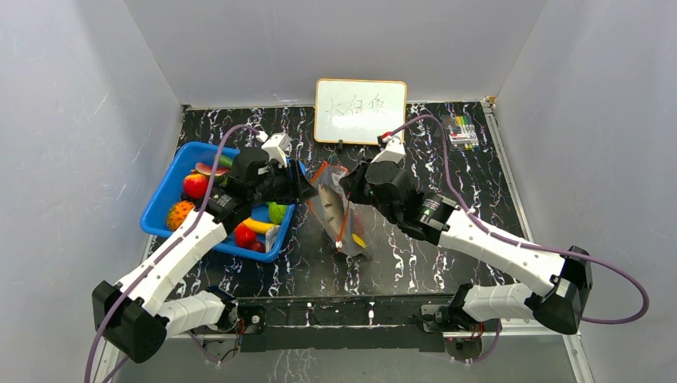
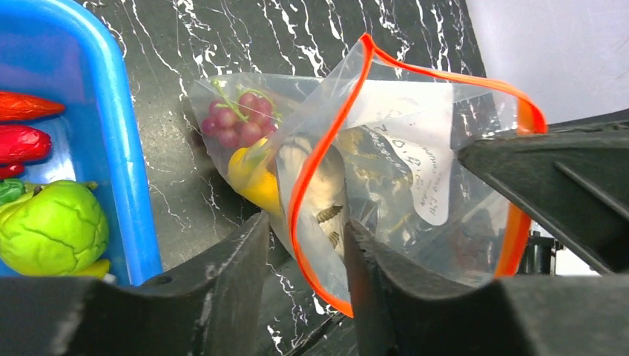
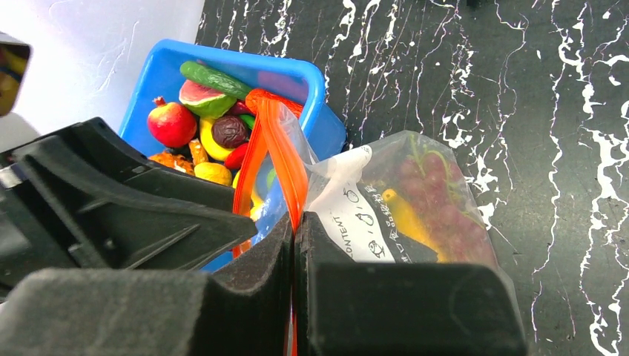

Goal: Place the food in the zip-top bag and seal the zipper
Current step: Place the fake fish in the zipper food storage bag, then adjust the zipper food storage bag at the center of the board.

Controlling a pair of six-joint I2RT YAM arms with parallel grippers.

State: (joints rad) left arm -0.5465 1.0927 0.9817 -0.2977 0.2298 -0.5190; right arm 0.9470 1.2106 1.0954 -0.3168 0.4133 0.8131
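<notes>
1. From my station I see the bag (image 1: 339, 215) in the middle of the desk (image 1: 399, 271), just right of the blue basket (image 1: 160, 203). Its mouth is raised towards the far edge.
2. The right fingers (image 3: 278, 245) are pressed together on the zipper strip (image 3: 293, 182) and hold up that side of the mouth.
3. The left fingers (image 2: 248, 259) stand partly apart. One lip of the zipper strip (image 2: 317, 148) runs down through the gap between them. I see no pinch on it.
4. The mouth gapes, and the strip forms an open loop in the left wrist view.
5. Inside the bag are dark red grapes (image 2: 237, 119) and a yellow banana (image 2: 252, 178) at the low end. A pale toy (image 2: 319, 178) sits nearer the mouth, behind the lip.
6. A white label (image 3: 352, 215) with handwriting shows on the bag's side.
7. The basket lies along the left edge of the desk with more food in it. A green fruit (image 2: 52, 226) and red chillies (image 2: 22, 141) lie close to its right wall.
8. A whiteboard (image 1: 360, 110) stands at the middle of the far edge. A marker box (image 1: 461, 132) lies near the far right corner.
</notes>
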